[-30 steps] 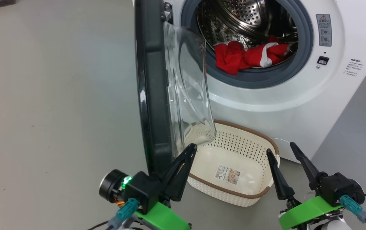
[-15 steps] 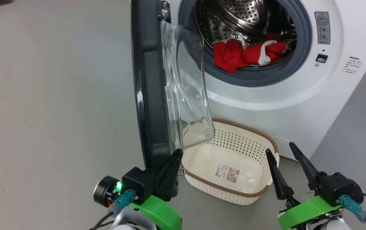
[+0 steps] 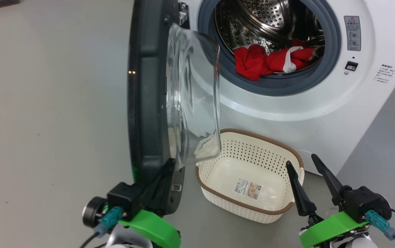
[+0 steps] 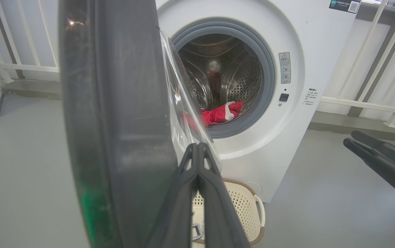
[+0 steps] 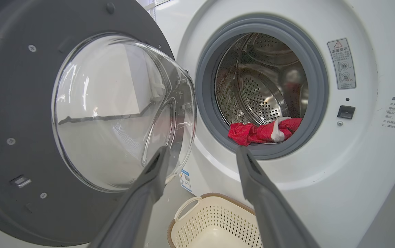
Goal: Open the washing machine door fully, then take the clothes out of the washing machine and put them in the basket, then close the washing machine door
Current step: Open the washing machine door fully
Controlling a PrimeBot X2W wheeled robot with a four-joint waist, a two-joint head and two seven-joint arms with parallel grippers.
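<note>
Sitting low beside washing machine door, L claw is seen pressed together; R claw is held spread, empty.

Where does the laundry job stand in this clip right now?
Done: nothing complete. In hand: the round black glass-windowed door stands partly open, with the shut left gripper against its inner lower edge. Left: the red clothes lie inside the white washing machine, the cream perforated basket is empty, the open right gripper holds nothing, and the door needs closing afterwards.
</note>
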